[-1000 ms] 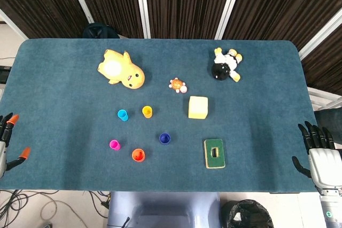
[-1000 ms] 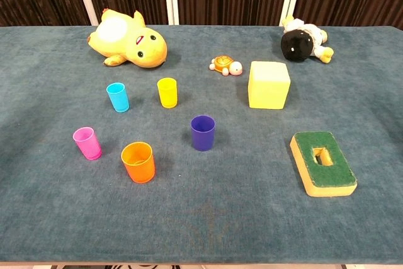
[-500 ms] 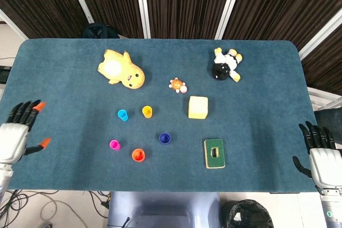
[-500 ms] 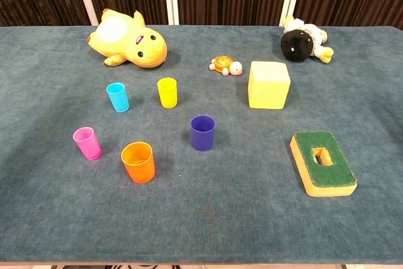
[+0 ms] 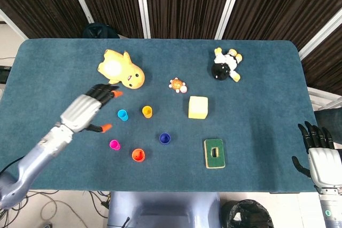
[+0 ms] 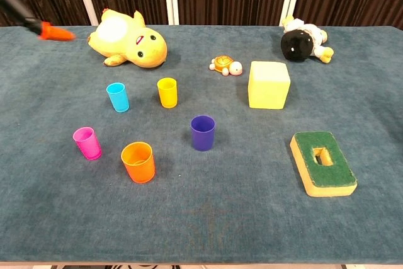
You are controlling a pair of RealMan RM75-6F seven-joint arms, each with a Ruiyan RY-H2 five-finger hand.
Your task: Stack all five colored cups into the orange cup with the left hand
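Just right of the left hand's fingers [image 5: 110,94] (spread, empty), blue cup [image 5: 123,115].

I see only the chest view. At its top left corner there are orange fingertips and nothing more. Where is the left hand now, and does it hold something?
Observer: The head view shows the left hand over the table, just left of the small light-blue plastic cup. It does not touch the cup. Its fingers are spread and it holds nothing.
Operator: And the right hand? My view does not show it at all.
Observer: The right hand is beyond the right edge of the blue-covered table, near the front corner. Its fingers are apart and it is empty.
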